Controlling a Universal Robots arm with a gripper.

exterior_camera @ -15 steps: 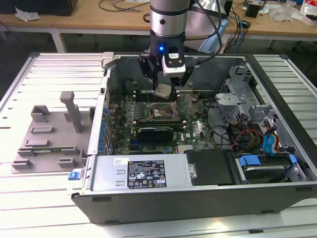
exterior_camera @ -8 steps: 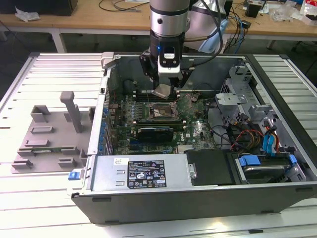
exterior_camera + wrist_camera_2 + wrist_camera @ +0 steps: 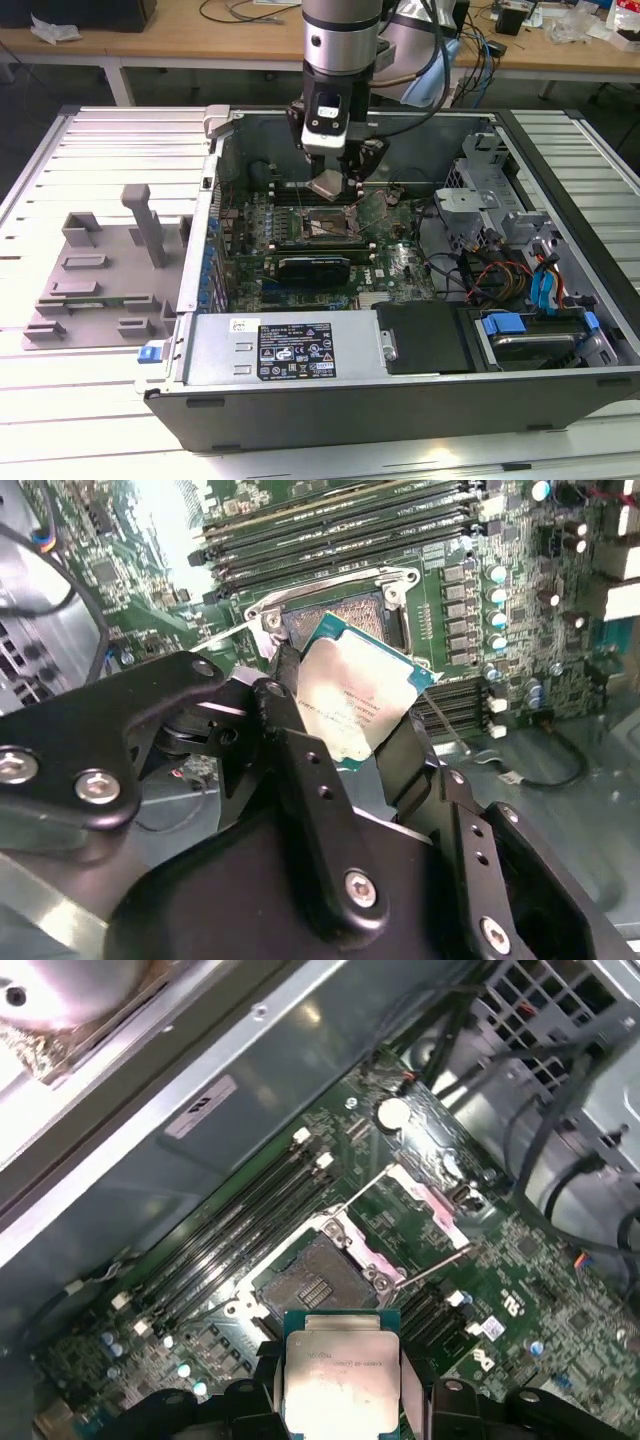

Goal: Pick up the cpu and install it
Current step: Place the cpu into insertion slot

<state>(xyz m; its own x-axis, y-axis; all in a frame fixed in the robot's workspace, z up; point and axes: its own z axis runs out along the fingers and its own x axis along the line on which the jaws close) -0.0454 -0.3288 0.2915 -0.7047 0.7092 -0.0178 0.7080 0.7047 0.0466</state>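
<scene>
My gripper (image 3: 331, 186) hangs inside the open computer case, shut on the cpu (image 3: 328, 184), a flat square chip with a silvery top plate. In the second wrist view the cpu (image 3: 350, 708) sits tilted between the black fingers (image 3: 290, 730). In the first wrist view the cpu (image 3: 341, 1368) is held level, with its green rim showing. It hovers a short way above the motherboard's open socket (image 3: 312, 1285), which has a metal frame around it. That socket (image 3: 318, 226) lies just below the gripper in the exterior view.
The grey case wall (image 3: 195, 270) rises at the exterior view's back. Memory slots (image 3: 240, 1230) run beside the socket. A black card (image 3: 315, 268), a power supply (image 3: 285, 350), a drive cage (image 3: 480, 180) and loose cables (image 3: 500, 275) crowd the case. A grey fixture (image 3: 100, 275) stands outside.
</scene>
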